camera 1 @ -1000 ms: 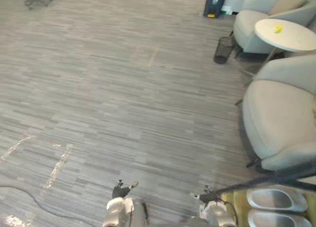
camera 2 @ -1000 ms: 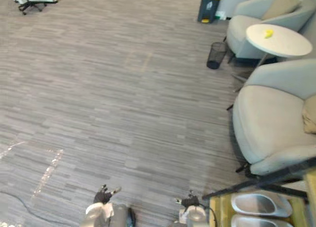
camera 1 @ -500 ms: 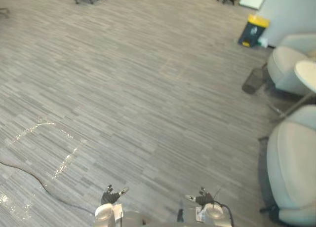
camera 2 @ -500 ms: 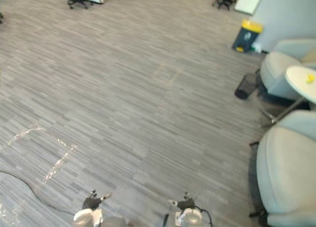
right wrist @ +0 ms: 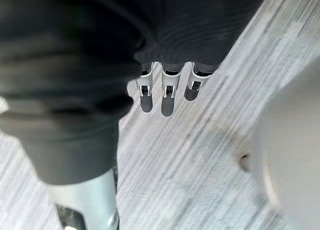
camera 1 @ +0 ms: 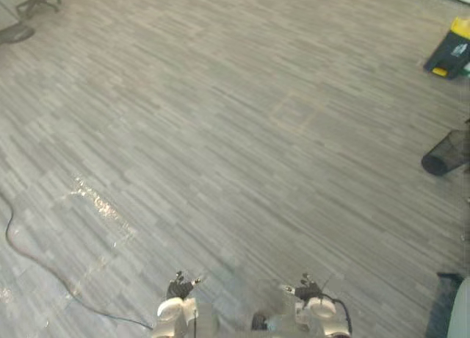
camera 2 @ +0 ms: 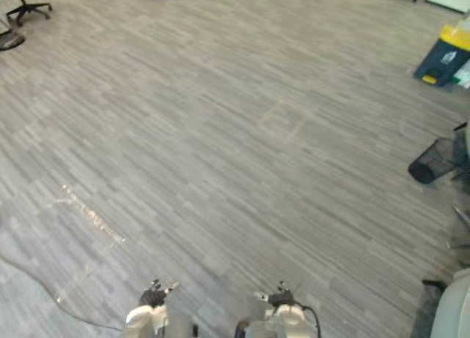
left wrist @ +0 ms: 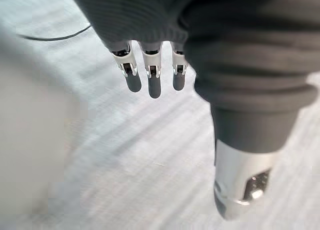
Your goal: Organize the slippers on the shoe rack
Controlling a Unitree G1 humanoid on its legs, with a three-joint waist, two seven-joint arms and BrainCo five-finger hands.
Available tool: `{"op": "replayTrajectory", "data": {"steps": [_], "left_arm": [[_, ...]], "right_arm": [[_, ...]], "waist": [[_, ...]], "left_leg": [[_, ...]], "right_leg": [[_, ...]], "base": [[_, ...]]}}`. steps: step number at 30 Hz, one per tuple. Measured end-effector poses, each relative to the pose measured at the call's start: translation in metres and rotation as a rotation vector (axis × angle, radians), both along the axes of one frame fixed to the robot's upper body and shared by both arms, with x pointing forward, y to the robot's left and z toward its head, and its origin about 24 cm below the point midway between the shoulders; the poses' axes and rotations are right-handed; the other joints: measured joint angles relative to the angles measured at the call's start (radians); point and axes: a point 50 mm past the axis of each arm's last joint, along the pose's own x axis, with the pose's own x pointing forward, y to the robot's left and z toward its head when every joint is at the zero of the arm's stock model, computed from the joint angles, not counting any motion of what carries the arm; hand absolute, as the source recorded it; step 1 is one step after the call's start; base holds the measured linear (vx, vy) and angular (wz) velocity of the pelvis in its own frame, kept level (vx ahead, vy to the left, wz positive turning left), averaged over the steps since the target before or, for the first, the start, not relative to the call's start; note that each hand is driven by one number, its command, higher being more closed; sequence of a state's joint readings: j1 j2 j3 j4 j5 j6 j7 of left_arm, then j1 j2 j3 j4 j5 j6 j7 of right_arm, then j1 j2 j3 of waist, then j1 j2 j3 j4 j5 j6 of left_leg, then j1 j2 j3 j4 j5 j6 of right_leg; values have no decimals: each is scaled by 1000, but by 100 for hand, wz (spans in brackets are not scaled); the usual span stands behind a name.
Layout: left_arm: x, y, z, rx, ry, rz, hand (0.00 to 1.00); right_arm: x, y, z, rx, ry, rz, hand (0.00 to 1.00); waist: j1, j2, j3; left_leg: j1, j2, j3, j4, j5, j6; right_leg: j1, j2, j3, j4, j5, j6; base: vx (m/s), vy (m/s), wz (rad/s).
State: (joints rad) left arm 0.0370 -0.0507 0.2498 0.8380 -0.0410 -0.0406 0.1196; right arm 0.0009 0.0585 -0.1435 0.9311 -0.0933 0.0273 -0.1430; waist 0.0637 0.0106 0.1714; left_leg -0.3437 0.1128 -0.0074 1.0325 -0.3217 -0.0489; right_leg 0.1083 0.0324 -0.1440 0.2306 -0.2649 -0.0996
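Nothing legible anywhere: no words, numbers or signs to make out. Just a pale label patch on the front of the dark bin with the yellow lid, too small to read.
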Motion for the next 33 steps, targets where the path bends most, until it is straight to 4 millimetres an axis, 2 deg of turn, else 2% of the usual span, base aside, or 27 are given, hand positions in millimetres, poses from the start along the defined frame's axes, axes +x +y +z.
{"op": "replayTrajectory", "data": {"steps": [1,2,3,4,5,6,7,8,10,11,12,14,16,18,20,21,22,23,24,25,26,27,28,29,30,31,33], "left_arm": [[3,2,3,8,-21,4,0],[4,2,4,9,-28,6,0],[6,2,5,7,-38,9,0],[5,2,5,10,-42,13,0],[2,3,4,13,-36,15,0],[-2,15,4,44,-26,22,0],[-3,18,4,47,-22,34,0],[-3,19,3,48,-19,42,0],[-4,22,0,52,8,40,0],[-4,21,0,49,16,40,0],[-5,17,-3,37,31,38,0],[-2,10,-3,21,28,27,0],[3,6,-2,14,21,16,0],[3,4,-4,15,42,-10,0],[-1,1,-7,9,63,-25,0],[-1,0,-7,9,62,-34,0],[0,-2,-7,9,62,-49,0],[1,-2,-6,9,59,-55,0],[6,-3,-4,17,47,-70,0],[7,-4,-4,20,48,-78,0],[7,-3,-4,21,50,-76,0],[1,-3,-7,11,67,-48,0],[-7,-3,-9,6,81,-30,0],[-8,-3,-10,6,80,-29,0],[-10,-1,-9,12,77,-24,0],[-10,-2,-8,7,69,-20,0],[-7,4,-4,28,36,-12,0]], "right_arm": [[2,1,1,3,-7,-10,0],[4,1,2,-1,-13,-10,0],[4,-1,2,-11,-16,-17,0],[1,-1,1,-12,-6,-21,0],[0,0,0,-11,0,-20,0],[-2,6,-2,0,19,6,0],[-4,7,-2,2,22,2,0],[-3,7,-2,2,18,2,0],[-1,6,-1,3,11,2,0],[-1,6,-1,3,11,-2,0],[-5,4,-2,4,18,-7,0],[-9,3,-3,5,23,-13,0],[-1,3,1,1,-12,-10,0],[4,1,3,-1,-32,-22,0],[7,-5,5,-22,-42,-25,0],[7,-6,5,-24,-42,-30,0],[7,-8,5,-27,-44,-36,0],[7,-8,5,-27,-43,-39,0],[7,-8,5,-22,-35,-43,0],[7,-6,5,-15,-35,-44,0],[7,-7,5,-16,-37,-43,0],[8,-6,6,-18,-38,-29,0],[5,-4,4,-15,-27,-20,0],[5,-2,3,-12,-23,-12,0],[5,6,2,-2,-8,28,0],[7,10,2,4,-8,46,0],[4,12,-1,7,12,52,0]], "waist": [[9,-11,6],[11,-10,7],[14,-1,6],[31,1,1],[40,-3,-1],[43,-44,-26],[45,-69,-39],[49,-75,-41],[45,-87,-26],[45,-85,-17],[40,-78,-9],[32,-54,-7],[17,-53,-4],[7,-64,1],[-11,-67,1],[-14,-67,1],[-29,-55,-9],[-33,-52,-18],[-30,-33,-31],[-32,-15,-31],[-36,-10,-27],[-40,14,-22],[-27,31,-25],[-26,34,-23],[-18,25,-17],[1,17,-8],[27,11,-6]], "left_leg": [[-60,-7,27,-107,-6,-3],[-85,-10,31,-149,-4,-4],[-137,-15,20,-287,19,-9],[-141,-14,19,-423,93,-17],[-139,-12,31,-405,122,-16],[-145,-44,81,-342,53,9],[-142,-55,111,-312,12,32],[-133,-61,119,-301,-1,44],[-27,-85,150,-308,-36,91],[16,-93,152,-323,-40,96],[123,-108,152,-374,-43,100],[250,-106,154,-478,-51,111],[354,-105,156,-591,-97,101],[422,-107,164,-627,-120,78],[535,-114,178,-726,-121,74],[565,-119,173,-751,-120,69],[600,-116,130,-777,-118,55],[604,-111,115,-774,-116,51],[601,-80,70,-742,-98,20],[561,-73,40,-639,-65,-12],[544,-73,31,-579,-41,-15],[461,-70,16,-326,103,-12],[372,-54,5,-101,172,-25],[339,-49,9,-38,169,-21],[246,-51,31,106,144,19],[161,-45,51,152,115,46],[55,-27,79,106,68,43]], "right_leg": [[42,-23,26,-32,-27,32],[56,-34,38,-43,-42,47],[88,-56,59,-53,-69,74],[110,-72,84,-62,-109,93],[120,-81,97,-60,-130,95],[132,-136,132,-41,-155,92],[106,-164,162,21,-131,127],[87,-174,175,79,-117,146],[-51,-186,240,479,-14,206],[-77,-187,241,576,-13,206],[-140,-180,227,742,-16,199],[-257,-154,152,830,-28,185],[-405,-141,25,767,-40,165],[-484,-123,-71,608,-32,158],[-495,-63,-131,264,65,131],[-497,-47,-129,198,109,106],[-489,-28,-118,188,213,22],[-494,-25,-120,193,231,-15],[-491,-18,-145,229,188,-48],[-472,-14,-161,250,150,-54],[-454,-11,-165,252,137,-54],[-372,13,-153,215,109,-54],[-292,41,-111,156,107,-56],[-261,51,-94,138,105,-58],[-167,65,-28,71,74,-57],[-112,66,27,43,52,-52],[-37,53,106,16,23,-28]], "base": [[441,133,-50],[470,208,-55],[494,272,-65],[489,304,-69],[522,343,-59],[587,328,-45],[620,328,-41],[693,367,-35],[671,387,-19],[570,282,-16],[423,180,-15],[505,196,-13],[492,121,-7],[462,67,-8],[556,45,2],[728,13,37],[525,0,47],[697,-55,54],[696,-99,36],[830,-125,26],[663,-124,7],[645,-41,-35],[638,-4,-51],[646,78,-77],[622,85,-90],[590,107,-103],[524,194,-122]]}}
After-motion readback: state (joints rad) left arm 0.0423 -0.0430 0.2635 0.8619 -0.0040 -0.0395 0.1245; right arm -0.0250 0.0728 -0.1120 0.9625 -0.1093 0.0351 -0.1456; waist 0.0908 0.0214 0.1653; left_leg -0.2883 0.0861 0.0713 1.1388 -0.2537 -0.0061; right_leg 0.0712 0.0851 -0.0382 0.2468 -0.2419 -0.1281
